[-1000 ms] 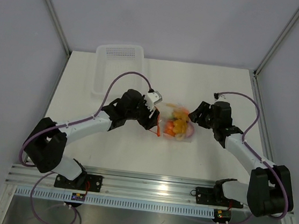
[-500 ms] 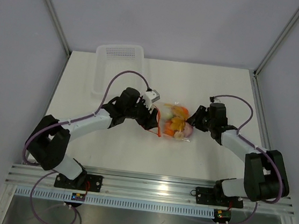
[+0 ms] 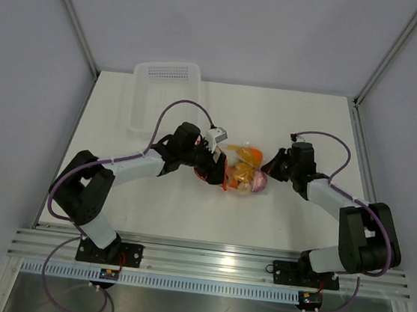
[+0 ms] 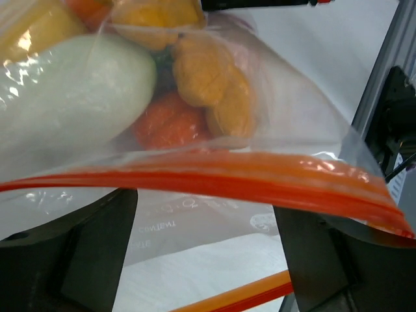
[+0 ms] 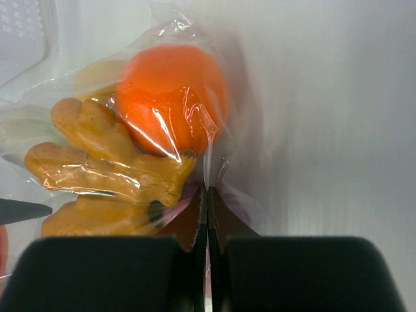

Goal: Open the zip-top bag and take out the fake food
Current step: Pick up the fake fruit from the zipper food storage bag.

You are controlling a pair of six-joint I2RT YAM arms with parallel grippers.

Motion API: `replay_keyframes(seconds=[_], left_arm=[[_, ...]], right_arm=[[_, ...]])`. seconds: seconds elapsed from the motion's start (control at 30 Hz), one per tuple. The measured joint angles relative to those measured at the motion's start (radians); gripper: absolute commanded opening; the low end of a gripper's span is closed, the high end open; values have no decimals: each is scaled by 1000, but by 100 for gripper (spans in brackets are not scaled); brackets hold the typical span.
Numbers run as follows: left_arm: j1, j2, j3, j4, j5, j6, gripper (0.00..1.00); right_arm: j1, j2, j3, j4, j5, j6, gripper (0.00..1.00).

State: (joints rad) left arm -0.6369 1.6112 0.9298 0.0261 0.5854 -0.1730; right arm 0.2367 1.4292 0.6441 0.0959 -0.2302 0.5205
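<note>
**Two grippers at one zip-top bag**

One clear, crinkly plastic zip-top bag lies mid-table on the white tabletop, between both arms. It contains the small plastic fake food: an orange ball, tan knobbly pieces and a white radish-like piece.

Left gripper: at the bag's 9 o'clock side, jaws spread wide. The red-orange zipper strip crosses the gap between them. Contact with either finger cannot be determined.

Right gripper: at the bag's 3 o'clock side, fingers pressed together on a fold of bag film.

White perforated plastic basket: at 11 o'clock from the bag, well apart.
</note>
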Motion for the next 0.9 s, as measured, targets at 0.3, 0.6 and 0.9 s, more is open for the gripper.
replay_keyframes(seconds=[0.3, 0.6, 0.9], left_arm=[[11, 0, -79, 157, -41, -150, 99], [8, -24, -141, 219, -181, -256, 99], [7, -39, -154, 258, -246, -325, 82]], right_arm=[[0, -11, -13, 16, -1, 0, 0], [0, -35, -29, 18, -8, -1, 0], [0, -42, -36, 23, -18, -1, 0]])
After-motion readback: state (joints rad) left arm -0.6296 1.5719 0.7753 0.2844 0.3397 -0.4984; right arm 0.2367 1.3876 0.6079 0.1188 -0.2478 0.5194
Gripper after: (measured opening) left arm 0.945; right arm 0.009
